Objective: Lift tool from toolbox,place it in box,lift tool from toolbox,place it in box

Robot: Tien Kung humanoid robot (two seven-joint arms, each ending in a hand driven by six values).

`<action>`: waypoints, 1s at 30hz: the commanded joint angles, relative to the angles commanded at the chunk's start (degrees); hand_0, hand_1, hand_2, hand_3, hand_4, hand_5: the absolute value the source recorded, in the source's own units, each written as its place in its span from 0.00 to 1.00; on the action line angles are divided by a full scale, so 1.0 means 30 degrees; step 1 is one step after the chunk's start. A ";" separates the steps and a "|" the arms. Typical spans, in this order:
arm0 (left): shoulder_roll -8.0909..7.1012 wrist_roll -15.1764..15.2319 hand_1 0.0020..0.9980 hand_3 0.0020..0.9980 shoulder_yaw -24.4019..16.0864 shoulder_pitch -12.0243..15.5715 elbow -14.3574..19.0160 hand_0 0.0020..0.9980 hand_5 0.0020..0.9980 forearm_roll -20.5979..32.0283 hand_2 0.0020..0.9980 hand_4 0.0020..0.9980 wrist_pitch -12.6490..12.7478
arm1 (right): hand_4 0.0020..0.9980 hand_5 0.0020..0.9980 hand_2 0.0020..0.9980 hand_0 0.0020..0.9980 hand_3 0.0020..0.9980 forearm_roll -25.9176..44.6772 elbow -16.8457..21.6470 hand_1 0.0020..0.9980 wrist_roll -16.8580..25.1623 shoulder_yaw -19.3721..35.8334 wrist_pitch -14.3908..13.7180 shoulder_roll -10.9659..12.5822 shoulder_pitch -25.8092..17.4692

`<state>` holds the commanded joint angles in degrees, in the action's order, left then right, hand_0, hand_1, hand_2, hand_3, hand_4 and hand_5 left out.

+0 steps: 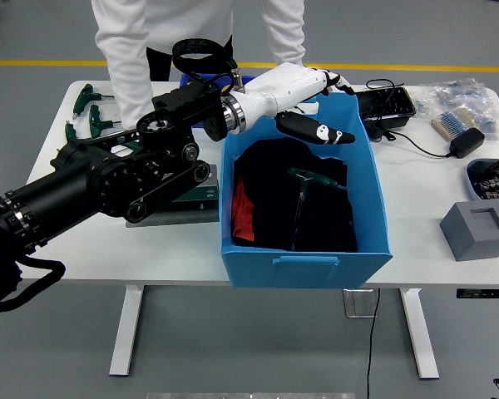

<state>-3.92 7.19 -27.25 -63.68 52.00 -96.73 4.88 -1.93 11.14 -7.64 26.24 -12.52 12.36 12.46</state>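
The left arm [108, 179] reaches in from the left across the white counter [91, 241], its white hand [303, 83] raised above the far part of the blue box [303, 258] with the fingers [320, 133] spread and holding nothing — the thumb points right over the box's inside. The tool [303, 195], a T-handled key with a green grip and a thin metal shaft, lies inside the box on the black cloth [316, 224] that fills it; its green grip sits toward the middle and the shaft runs toward the near wall. A bit of red cloth [241, 220] shows at the left side of the box. Left of the box, partly hidden under the arm, is the toolbox [195, 199], of which only a green and grey patch shows. More green-handled keys [87, 108] lie on the far left part of the counter. A person in a white top [162, 41] stands at the far side, both arms down toward the counter; their hands are hidden behind the arm and the box. To the right of the box stand a black tray [391, 104], a black power adapter with its cable [466, 141], a bag of small parts [466, 100] and a grey block [478, 229] with a square recess, all but the tray well apart from the box. The right arm is out of view but for the tip of its gripper at the bottom right corner.
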 joint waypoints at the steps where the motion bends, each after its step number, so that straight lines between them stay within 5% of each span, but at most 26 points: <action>1: -0.0258 -0.0232 0.72 0.83 -0.0347 0.0276 0.0317 0.67 0.86 -0.0346 0.85 0.95 -0.0138 | 0.78 0.67 0.69 0.65 0.55 0.0046 -0.0005 0.63 0.0008 -0.0006 -0.0004 -0.0013 -0.0021; 2: -0.0414 -0.0394 0.65 0.76 -0.0586 0.0467 0.0505 0.61 0.86 -0.0587 0.72 0.95 -0.0241 | 0.78 0.67 0.69 0.65 0.55 0.0124 -0.0008 0.63 0.0031 -0.0048 -0.0002 -0.0018 -0.0051; 10: -0.2531 -0.1918 0.62 0.72 -0.3423 0.2507 0.2020 0.59 0.86 -0.3297 0.68 0.94 -0.1796 | 0.78 0.67 0.69 0.65 0.55 0.0375 -0.0004 0.63 0.0086 -0.0043 -0.0051 -0.0125 -0.0294; 16: -0.5028 -0.2136 0.64 0.71 -0.1496 0.2632 0.1841 0.63 0.86 -0.2963 0.69 0.94 -0.3292 | 0.78 0.67 0.69 0.65 0.55 0.0225 -0.0019 0.63 0.0016 0.0220 -0.0084 -0.0191 -0.0447; 19: -0.5891 -0.2445 0.64 0.71 -0.0629 0.2655 0.1262 0.63 0.86 -0.2670 0.69 0.94 -0.4222 | 0.78 0.67 0.69 0.65 0.55 0.0176 -0.0033 0.63 -0.0003 0.0297 -0.0084 -0.0223 -0.0509; 30: -0.6591 -0.2615 0.72 0.65 0.0934 0.2379 -0.0129 0.71 0.87 -0.2625 0.74 0.94 -0.5284 | 0.78 0.67 0.69 0.65 0.55 -0.0011 -0.0061 0.63 -0.0056 0.0437 -0.0049 -0.0218 -0.0511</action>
<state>-23.69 -0.65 -24.44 -56.55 51.61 -104.60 -10.97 -1.96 10.96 -7.81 27.55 -12.67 11.71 10.93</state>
